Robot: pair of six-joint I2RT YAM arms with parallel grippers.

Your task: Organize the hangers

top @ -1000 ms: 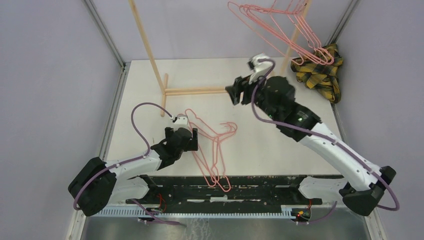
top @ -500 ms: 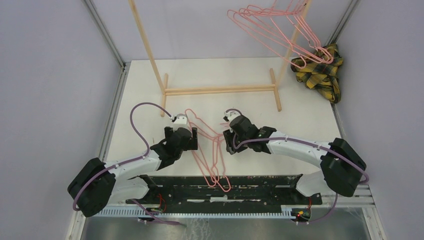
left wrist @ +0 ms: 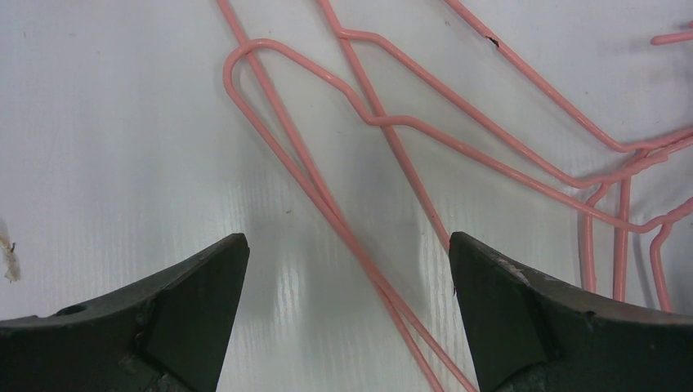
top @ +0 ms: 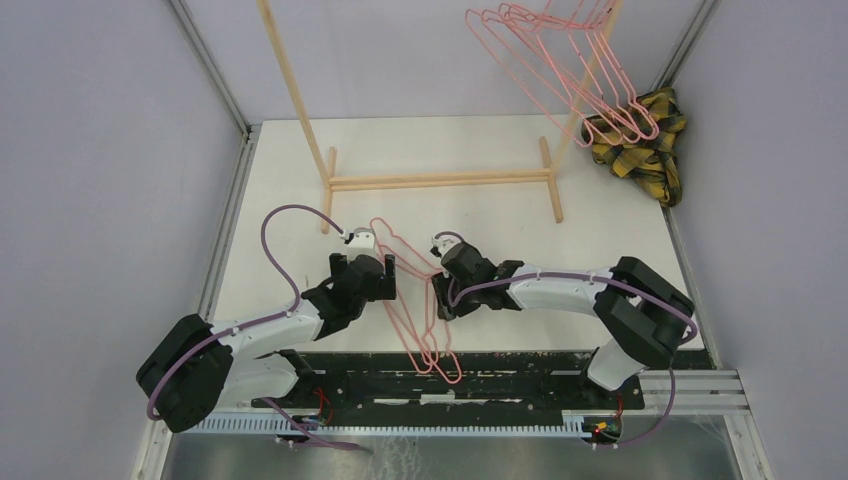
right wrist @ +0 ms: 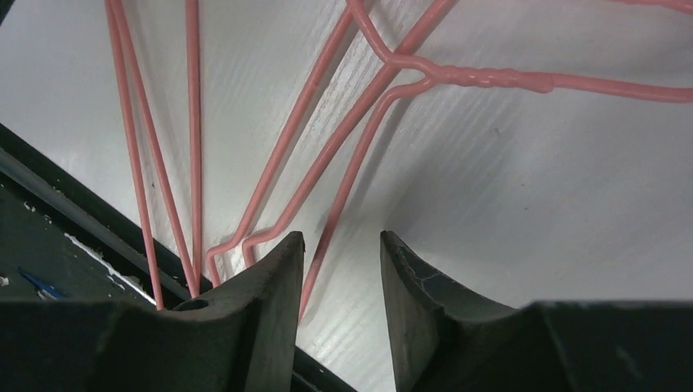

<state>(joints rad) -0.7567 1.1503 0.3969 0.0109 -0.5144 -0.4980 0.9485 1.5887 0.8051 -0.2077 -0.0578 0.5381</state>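
Right wrist — hanger (right wrist: 490, 78) between fingers (right wrist: 266, 310)

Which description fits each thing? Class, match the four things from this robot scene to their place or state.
Things:
1. left hand
2. right hand
3. plaid cloth
4. hung hangers

Place or state:
A. bunched in the far right corner
B. wide open above the loose hangers
C. hanging high at the far right
D. fingers narrowed, one pink wire running between them

Pairs: 1-B, 2-D, 3-A, 4-C
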